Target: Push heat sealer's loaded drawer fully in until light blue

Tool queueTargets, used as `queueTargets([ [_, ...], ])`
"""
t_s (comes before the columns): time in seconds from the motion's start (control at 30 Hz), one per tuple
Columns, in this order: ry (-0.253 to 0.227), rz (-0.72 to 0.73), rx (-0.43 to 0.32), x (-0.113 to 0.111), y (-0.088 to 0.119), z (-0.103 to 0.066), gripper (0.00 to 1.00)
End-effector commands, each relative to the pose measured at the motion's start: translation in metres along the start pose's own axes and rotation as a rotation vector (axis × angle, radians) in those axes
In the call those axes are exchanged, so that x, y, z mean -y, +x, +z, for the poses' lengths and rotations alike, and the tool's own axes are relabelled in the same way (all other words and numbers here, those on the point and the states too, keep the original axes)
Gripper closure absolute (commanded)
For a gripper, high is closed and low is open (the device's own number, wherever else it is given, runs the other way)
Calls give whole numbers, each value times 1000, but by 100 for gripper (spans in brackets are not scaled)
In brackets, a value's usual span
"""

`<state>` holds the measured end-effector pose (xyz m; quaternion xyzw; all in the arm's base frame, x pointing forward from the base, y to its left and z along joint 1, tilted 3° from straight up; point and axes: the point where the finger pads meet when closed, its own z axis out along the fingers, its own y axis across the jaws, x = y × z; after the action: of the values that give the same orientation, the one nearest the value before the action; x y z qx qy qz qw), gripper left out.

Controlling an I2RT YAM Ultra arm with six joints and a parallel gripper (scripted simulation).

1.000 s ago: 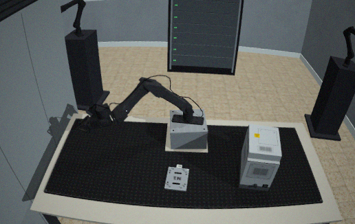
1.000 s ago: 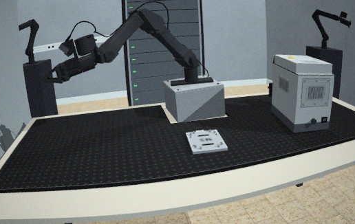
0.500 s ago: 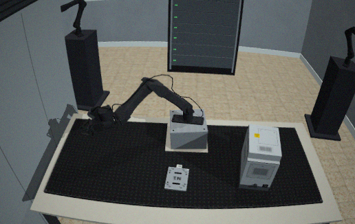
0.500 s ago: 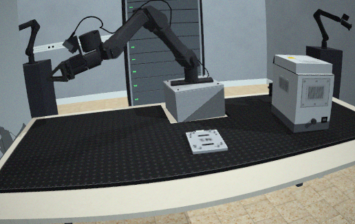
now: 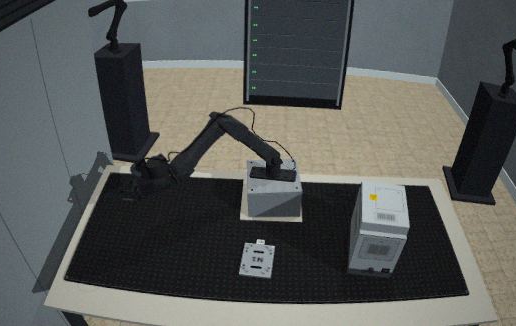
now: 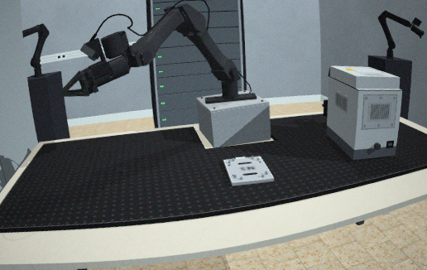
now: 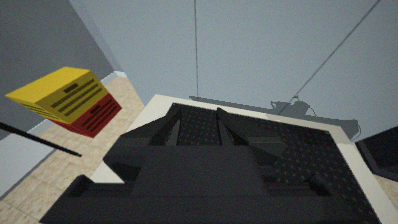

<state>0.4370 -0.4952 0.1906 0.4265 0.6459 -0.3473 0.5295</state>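
Observation:
The white heat sealer [image 5: 379, 225] [image 6: 359, 112] stands upright on the right part of the black mat. Its vented panel, knob and socket face the top and exterior views. A small dark part [image 6: 324, 108] shows past its far left edge; I cannot tell what it is. The drawer, sheet, plate, sealing frame and light are hidden. My gripper [image 5: 127, 196] [image 6: 65, 92] [image 7: 199, 111] is over the far left of the table, well away from the sealer. Its fingers stand partly apart, open, with nothing between them.
A pale flat fixture plate [image 5: 257, 259] [image 6: 248, 175] lies on the mat [image 5: 169, 250] [image 6: 98, 182] between the arm's base box [image 5: 274, 202] [image 6: 235, 124] and the near edge. A yellow and red block [image 7: 80, 97] shows in the wrist view. A wall is near on the left.

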Motion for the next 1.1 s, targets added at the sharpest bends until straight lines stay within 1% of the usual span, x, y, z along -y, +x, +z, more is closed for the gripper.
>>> queueTargets([
  [0.0, 4, 32, 59, -8, -40, -12, 55],
  [0.03, 4, 32, 59, -8, -40, -12, 55],
  [0.07, -23, 8, 50, -2, -41, -10, 55],
  [0.13, -79, -33, -6, -7, -21, -14, 55],
  [0.17, -84, -34, -4, -11, -22, -16, 55],
  [0.2, -102, -22, 32, -26, -41, -21, 55],
  [0.23, -106, -22, 32, -32, -41, -24, 55],
  [0.27, -106, -22, 32, -36, -41, -26, 55],
  [0.3, -92, -15, 33, -37, -42, -28, 55],
  [0.33, -89, -10, 32, -40, -42, -30, 55],
  [0.5, -90, -5, 31, -57, -43, -39, 55],
  [0.6, -90, -5, 31, -57, -43, -40, 55],
  [0.63, -70, -4, 32, -45, -44, -35, 55],
  [0.8, -70, -5, 32, -45, -44, -35, 55],
  [0.93, -95, -9, 31, -58, -42, -40, 55],
  [1.07, -90, -8, 32, -54, -43, -38, 55],
])
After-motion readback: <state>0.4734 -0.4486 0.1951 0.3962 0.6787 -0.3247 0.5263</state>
